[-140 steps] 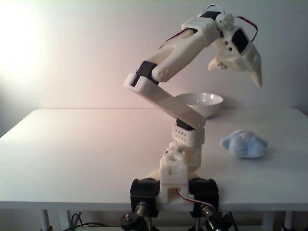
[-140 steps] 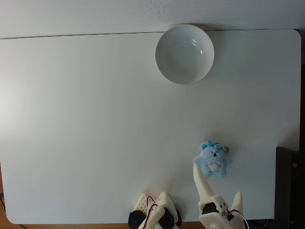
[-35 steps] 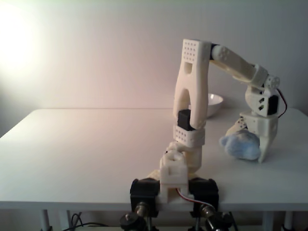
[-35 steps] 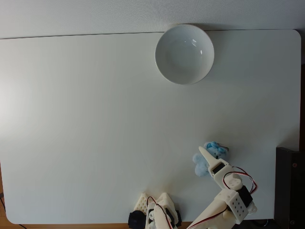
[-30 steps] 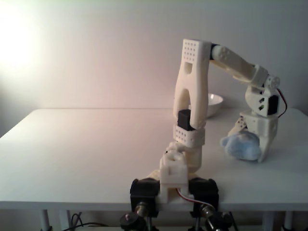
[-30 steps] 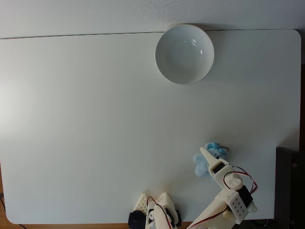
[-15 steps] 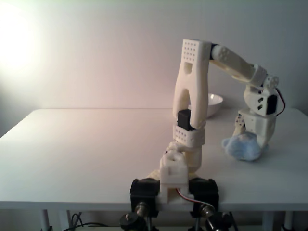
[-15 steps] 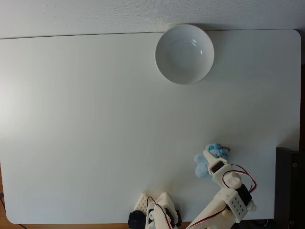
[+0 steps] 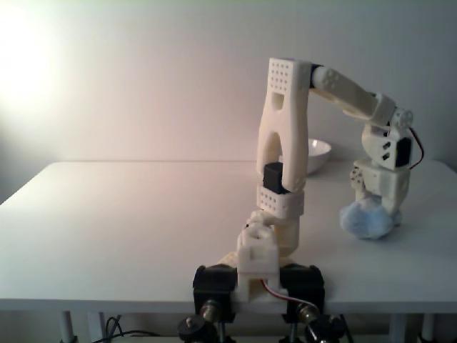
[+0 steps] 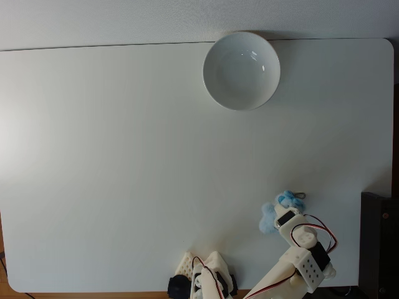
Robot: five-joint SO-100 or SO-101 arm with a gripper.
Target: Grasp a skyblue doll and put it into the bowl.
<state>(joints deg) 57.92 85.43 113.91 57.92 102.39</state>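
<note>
Skyblue doll [image 10: 278, 210] sits pinched in the gripper [image 10: 278, 215] near the table's [image 10: 124, 156] front-right corner; the bowl [image 10: 241, 70] lies straight toward the far edge.

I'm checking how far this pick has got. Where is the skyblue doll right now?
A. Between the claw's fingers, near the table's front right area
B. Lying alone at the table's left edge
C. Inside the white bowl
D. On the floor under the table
A: in both fixed views the claw is closed down on the skyblue doll, far from the empty bowl.
</note>
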